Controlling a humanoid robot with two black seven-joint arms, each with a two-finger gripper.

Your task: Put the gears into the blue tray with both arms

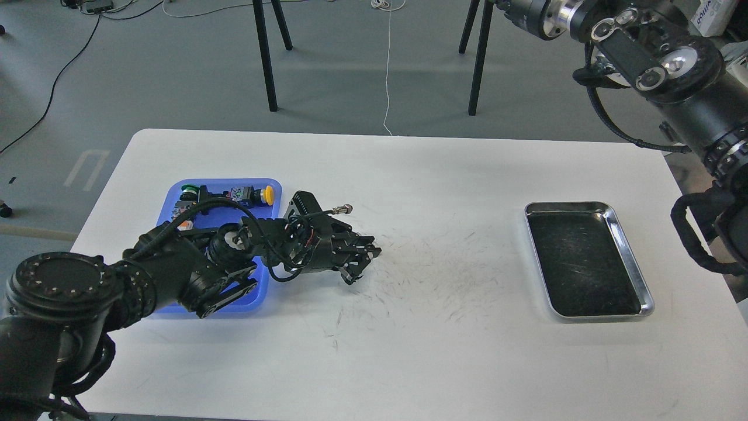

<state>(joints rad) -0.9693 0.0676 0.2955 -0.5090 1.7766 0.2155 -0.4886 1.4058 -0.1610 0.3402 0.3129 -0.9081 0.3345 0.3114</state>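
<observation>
The blue tray (pixel 170 206) lies on the left of the white table, partly covered by my left arm. It holds push-button switches with a green cap (pixel 188 188) and a yellow cap (pixel 267 195). My left gripper (pixel 368 254) reaches out just right of the tray, low over the table. Its fingers are shut together on the small black gear, which barely shows between the tips. No other gear shows on the table. My right arm (pixel 672 64) crosses the top right corner, and its gripper is outside the view.
A shiny silver tray (pixel 636 266) with a dark bottom lies on the right of the table, with nothing in it. Black stand legs (pixel 266 58) and cables are on the floor behind the table.
</observation>
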